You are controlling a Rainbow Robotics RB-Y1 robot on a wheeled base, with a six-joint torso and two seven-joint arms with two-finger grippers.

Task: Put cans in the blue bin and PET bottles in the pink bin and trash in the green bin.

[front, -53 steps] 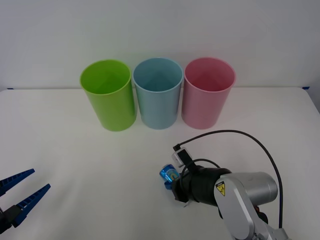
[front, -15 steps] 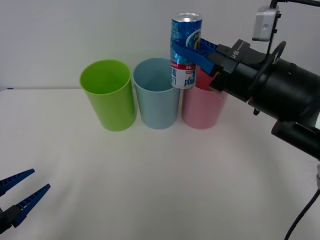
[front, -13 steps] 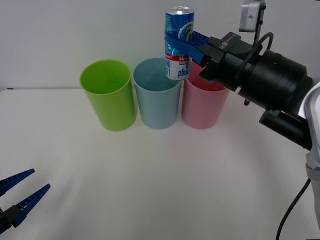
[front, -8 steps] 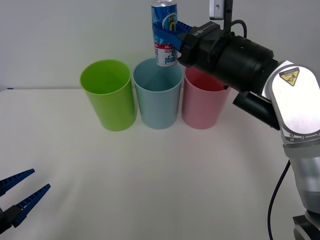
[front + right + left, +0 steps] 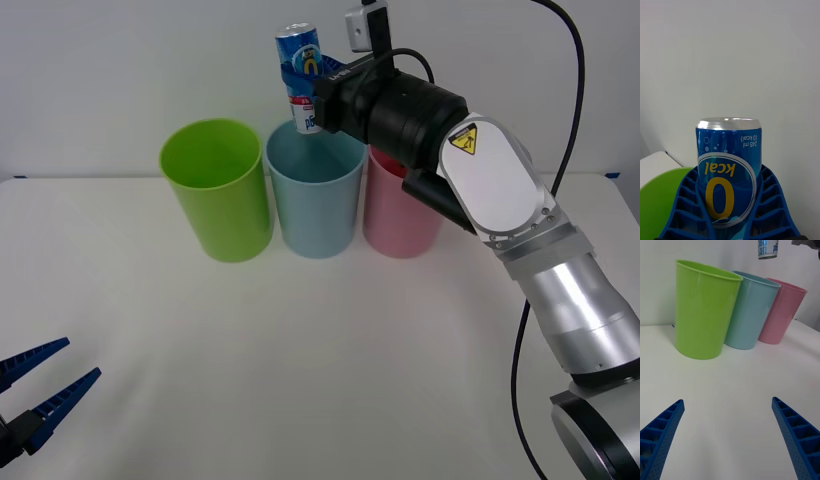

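Note:
My right gripper (image 5: 308, 77) is shut on a small blue can (image 5: 300, 70) with a yellow logo and a white lower band, held upright in the air just over the far rim of the light-blue bin (image 5: 316, 200). In the right wrist view the can (image 5: 729, 168) sits between the blue ribbed fingers (image 5: 685, 202). The green bin (image 5: 218, 195) stands left of the blue one, the pink bin (image 5: 400, 215) right of it, partly behind my arm. My left gripper (image 5: 40, 395) rests open low at the front left; its view shows the can's bottom end (image 5: 767, 249) above the bins.
The three bins stand in a row at the back of a white table (image 5: 300, 350), close to a white wall. The right arm's black and silver links (image 5: 500, 190) reach across in front of the pink bin.
The right gripper has lifted the can off the table and carried it up and toward the wall, to over the blue bin. The left arm has stayed still.

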